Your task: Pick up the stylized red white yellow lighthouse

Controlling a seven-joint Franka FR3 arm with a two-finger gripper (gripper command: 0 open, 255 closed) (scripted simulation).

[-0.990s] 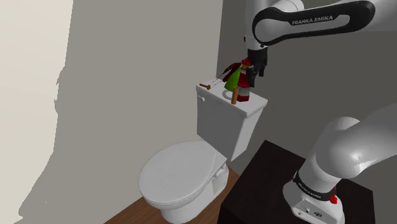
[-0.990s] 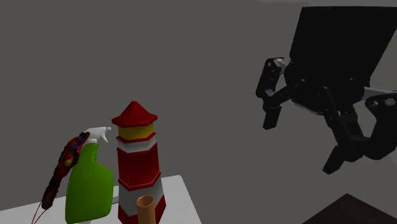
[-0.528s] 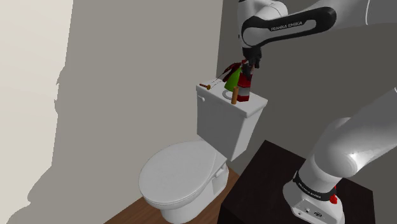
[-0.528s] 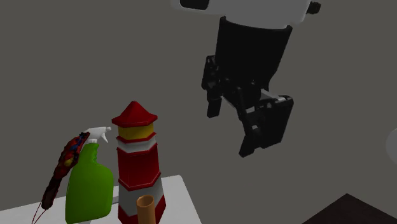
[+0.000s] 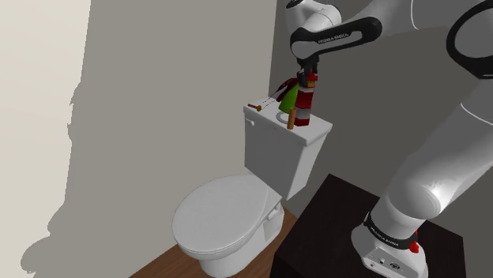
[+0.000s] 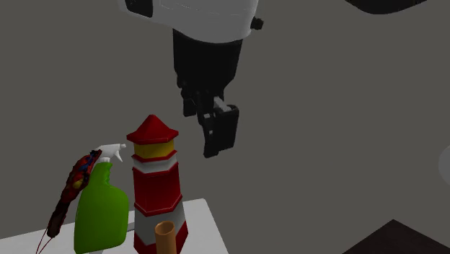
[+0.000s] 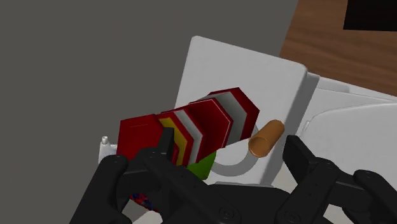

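Lighthouse (image 6: 155, 187) upright near tank lid (image 6: 203, 232) edge | gripper (image 6: 208, 130) spread, empty, just beside roof | clear gap between

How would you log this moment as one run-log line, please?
phase: pre-grasp | lighthouse: upright on toilet tank | end effector: open, beside its roof, not gripping | neighbour: green spray bottle

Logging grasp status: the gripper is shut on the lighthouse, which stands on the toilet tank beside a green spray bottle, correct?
Not shut: the wrist view shows the gripper open, above the lighthouse, which stands on the toilet tank beside the green spray bottle.
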